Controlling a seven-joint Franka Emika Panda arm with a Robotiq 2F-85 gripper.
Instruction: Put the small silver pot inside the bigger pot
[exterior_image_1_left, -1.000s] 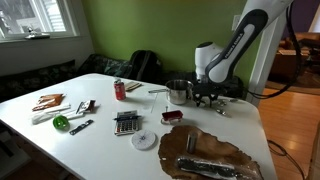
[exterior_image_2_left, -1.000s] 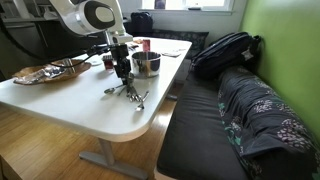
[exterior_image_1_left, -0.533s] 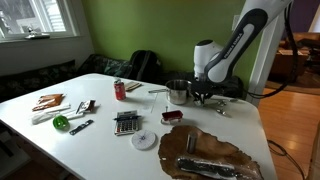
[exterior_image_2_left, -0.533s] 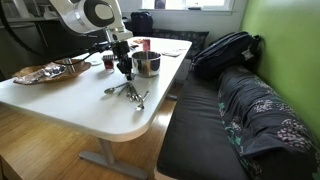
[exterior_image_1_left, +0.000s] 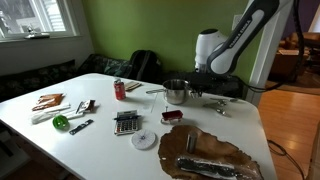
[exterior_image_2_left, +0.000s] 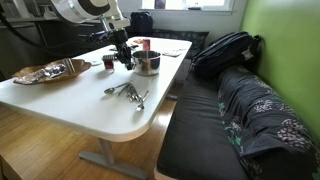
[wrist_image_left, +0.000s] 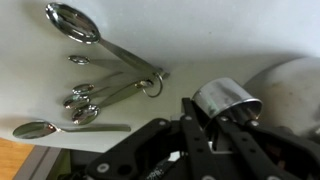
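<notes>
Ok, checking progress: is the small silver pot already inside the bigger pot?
No, the wrist view shows the small silver pot clamped in the gripper beside the bigger pot.

In an exterior view the camera stands back from the surface (exterior_image_1_left: 100, 140), slightly above it, facing the green wall, with my arm (exterior_image_1_left: 255, 20) far off at 2 o'clock. In an exterior view set near the bench (exterior_image_2_left: 215, 120), the camera looks along the surface's edge, my arm at 11 o'clock. Both exterior views share the pot (exterior_image_1_left: 176, 93), the can (exterior_image_1_left: 120, 90) and the spoons (exterior_image_2_left: 127, 93). My wrist view looks down from close by: spoons at 10 o'clock, my jaws at 6 o'clock around the small pot (wrist_image_left: 226, 98).
</notes>
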